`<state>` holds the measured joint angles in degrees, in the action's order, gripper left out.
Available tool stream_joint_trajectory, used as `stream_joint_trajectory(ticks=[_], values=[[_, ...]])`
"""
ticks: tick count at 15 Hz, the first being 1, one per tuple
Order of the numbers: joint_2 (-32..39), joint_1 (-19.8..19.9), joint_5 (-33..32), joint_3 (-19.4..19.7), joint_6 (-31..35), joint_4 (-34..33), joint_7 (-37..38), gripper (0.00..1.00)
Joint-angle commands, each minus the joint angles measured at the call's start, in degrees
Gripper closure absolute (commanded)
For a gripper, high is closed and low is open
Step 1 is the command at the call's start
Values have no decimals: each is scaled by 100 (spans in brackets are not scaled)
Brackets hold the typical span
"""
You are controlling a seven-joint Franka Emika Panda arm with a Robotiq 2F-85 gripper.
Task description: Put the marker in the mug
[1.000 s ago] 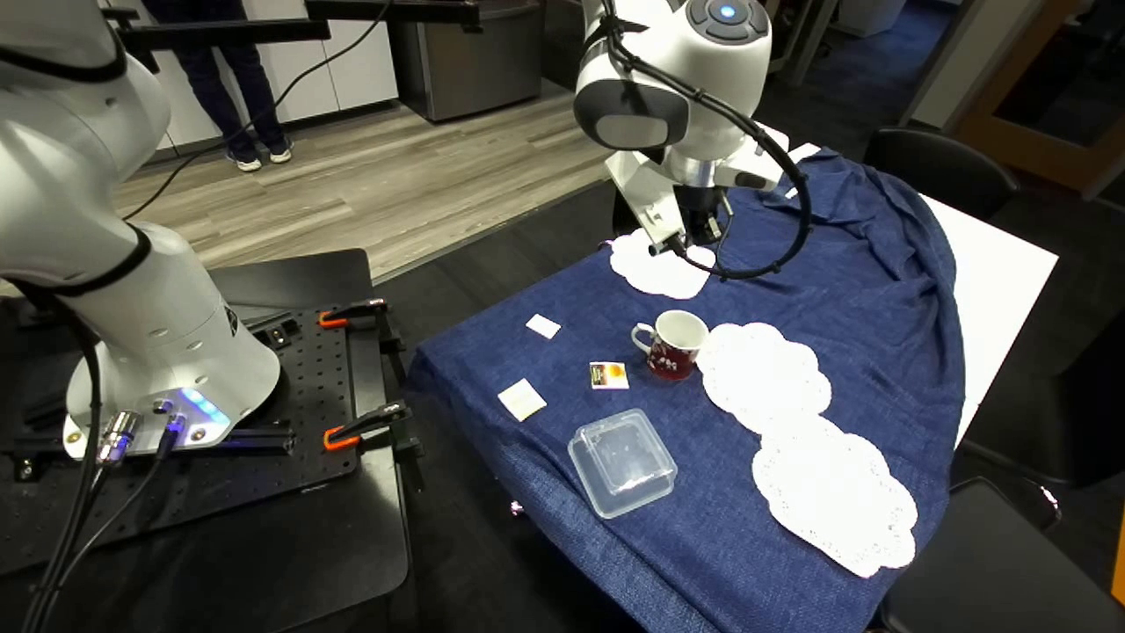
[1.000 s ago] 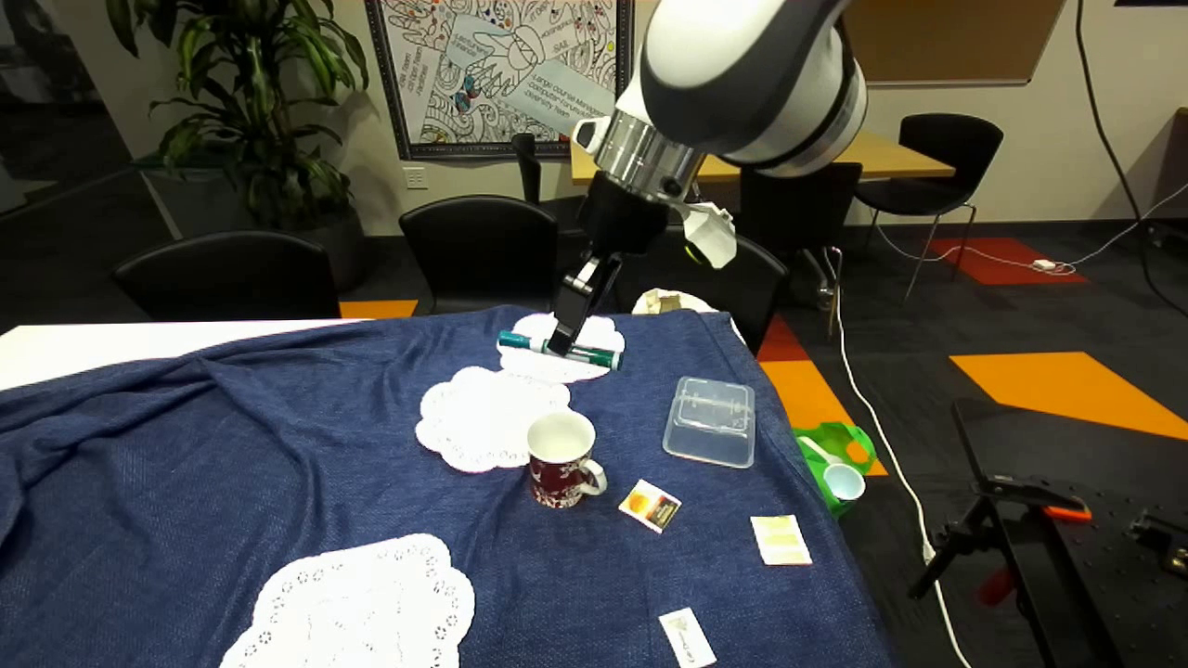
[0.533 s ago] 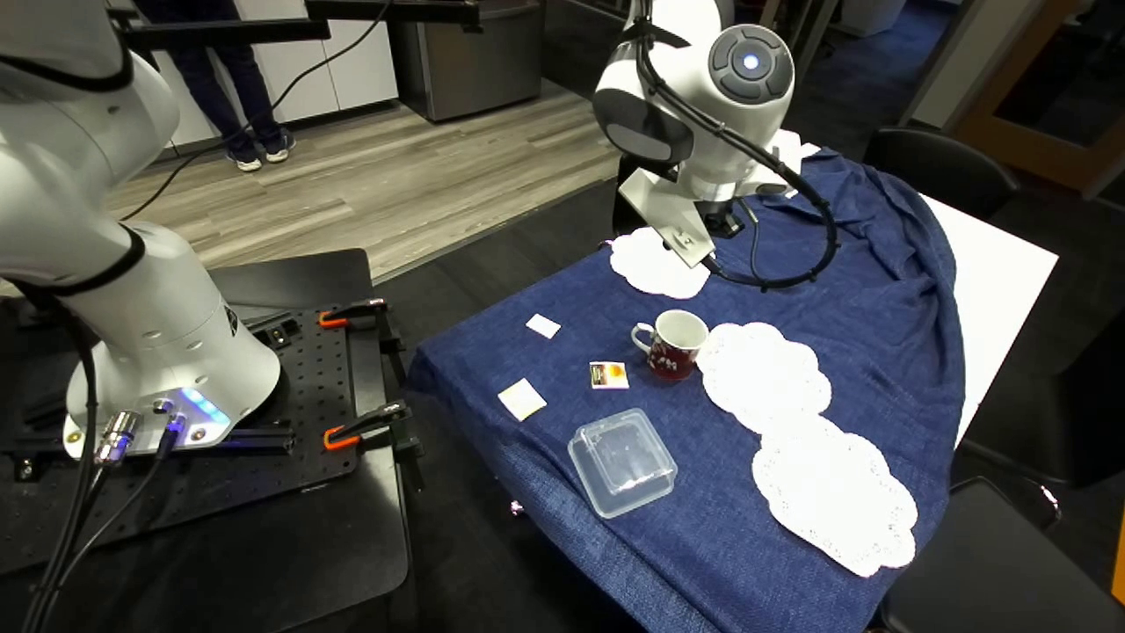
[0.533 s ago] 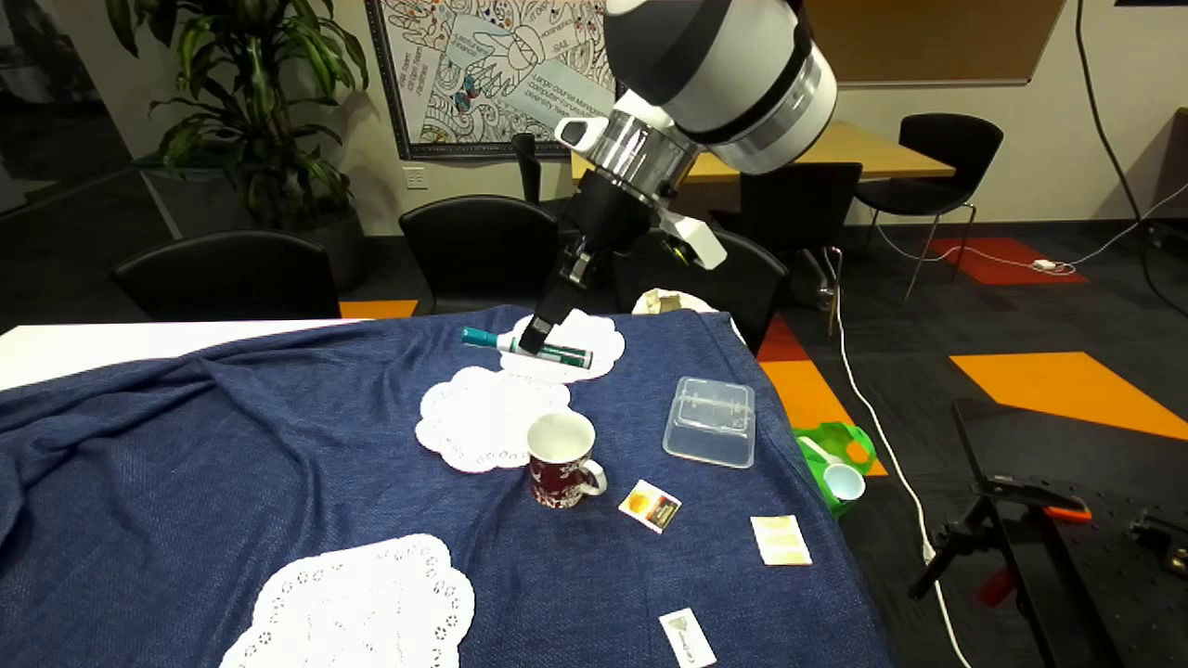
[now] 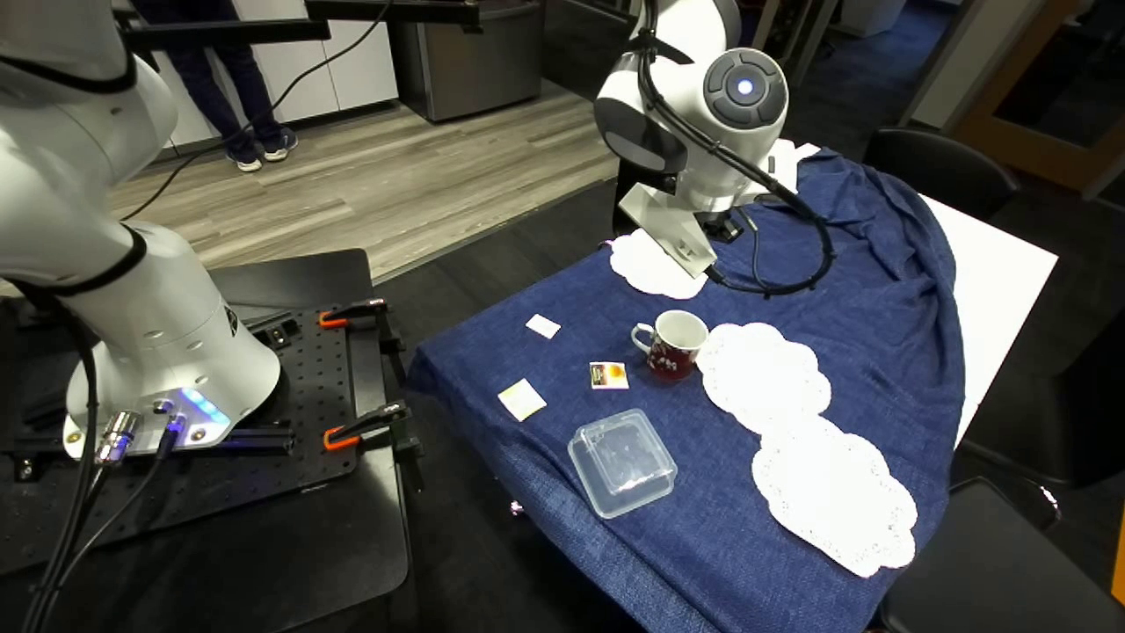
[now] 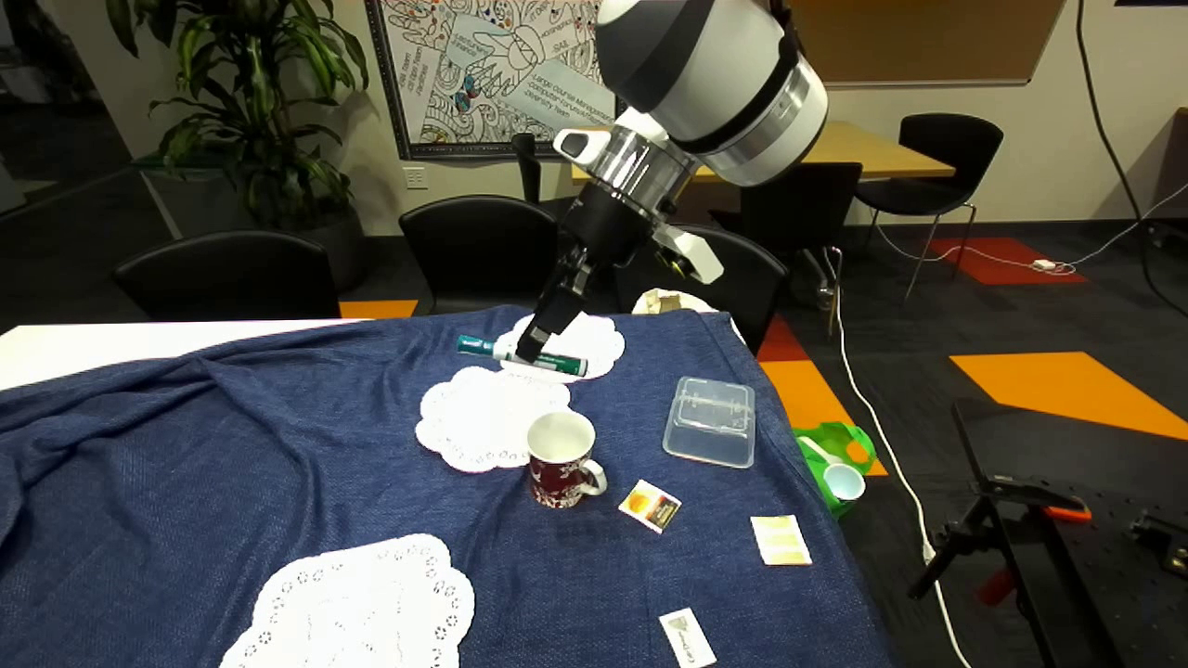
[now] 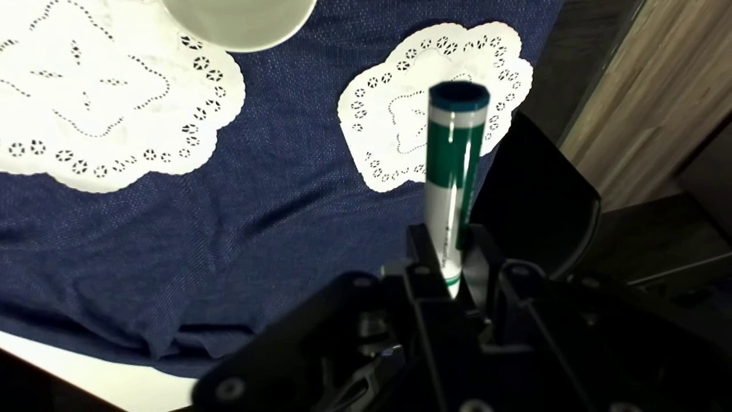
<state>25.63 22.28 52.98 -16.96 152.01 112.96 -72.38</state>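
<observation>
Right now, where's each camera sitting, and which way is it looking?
Wrist view: rides behind the gripper, the only robot part showing; it looks past the held marker at the blue cloth and part of the mug.
An exterior view: seems to sit high beside the robot's base, looking down over the cloth; the arm shows too.
An exterior view: seems to sit above cloth height, facing black chairs; the arm's end and gripper show, no base.
Both exterior views share the whole mug and the clear container.
</observation>
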Motion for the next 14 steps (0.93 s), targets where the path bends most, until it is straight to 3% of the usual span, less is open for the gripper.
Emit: stream_joint_trajectory(ticks=[1, 2, 5, 6, 10, 14], values=[[70, -58, 768, 177, -341, -242, -1067, 95], [142, 320, 883, -206, -280, -246, -1433, 95], [239, 605, 1491, -362, -618, -268, -2689, 95], [196, 181, 1887, 211, -1018, -295, -3143, 95], [212, 20, 2752, 883, -2356, -201, -4601, 95], [390, -219, 3113, 1599, -3398, -234, -5202, 95]])
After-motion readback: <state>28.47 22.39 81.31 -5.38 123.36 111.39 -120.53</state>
